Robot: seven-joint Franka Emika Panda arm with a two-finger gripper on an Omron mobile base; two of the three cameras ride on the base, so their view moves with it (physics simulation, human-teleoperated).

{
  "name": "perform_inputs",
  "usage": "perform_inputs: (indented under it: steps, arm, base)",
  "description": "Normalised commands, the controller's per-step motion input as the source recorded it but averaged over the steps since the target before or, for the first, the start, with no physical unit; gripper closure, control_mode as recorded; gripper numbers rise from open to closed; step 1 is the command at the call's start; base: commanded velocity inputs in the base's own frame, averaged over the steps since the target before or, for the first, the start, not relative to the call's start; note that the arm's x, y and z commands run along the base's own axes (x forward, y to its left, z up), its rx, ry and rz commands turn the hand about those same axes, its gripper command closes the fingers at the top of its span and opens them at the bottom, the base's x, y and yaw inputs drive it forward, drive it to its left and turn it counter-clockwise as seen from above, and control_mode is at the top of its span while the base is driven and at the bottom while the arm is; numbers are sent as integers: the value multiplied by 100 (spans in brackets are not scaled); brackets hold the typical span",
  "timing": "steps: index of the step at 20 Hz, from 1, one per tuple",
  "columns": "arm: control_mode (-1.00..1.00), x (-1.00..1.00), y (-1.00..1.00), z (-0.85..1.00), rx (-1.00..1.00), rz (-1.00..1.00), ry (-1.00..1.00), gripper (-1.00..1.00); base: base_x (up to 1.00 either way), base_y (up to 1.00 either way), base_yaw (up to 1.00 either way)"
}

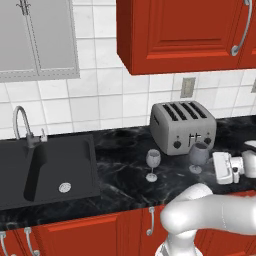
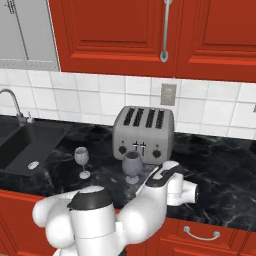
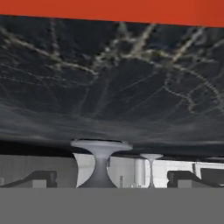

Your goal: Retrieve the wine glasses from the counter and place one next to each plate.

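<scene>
Near the black marbled worktop's [image 1: 120, 170] front edge, the nearer grey stemmed wine glass [image 2: 132, 167] stands upright directly ahead of the two-finger gripper [image 3: 111, 178], fully open, empty, fingers flanking its stem.

No readable text, label, brand or number anywhere.

Toaster [image 1: 183, 126] blocks just behind right glass [image 1: 198, 156]; bare counter [image 1: 120, 175] between glasses; left glass [image 1: 153, 163] stands clear.
</scene>
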Motion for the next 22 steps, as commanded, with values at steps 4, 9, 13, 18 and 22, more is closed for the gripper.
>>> perform_inputs:
  steps: [4, 9, 13, 18, 22]
  arm:
    - [-100, 0, 33, 0, -3, -5, 8, -100]
    - [-100, 0, 27, 0, -2, -1, 12, -100]
    - [-100, 5, 20, 0, 0, 0, 15, -100]
    - [-100, 4, 6, 0, 0, -1, 6, -100]
    - [-100, 2, 0, 0, 3, -3, 0, -100]
  base:
    - [0, 0, 0]
    - [0, 0, 0]
    - [0, 0, 0]
    - [0, 0, 0]
    - [0, 0, 0]
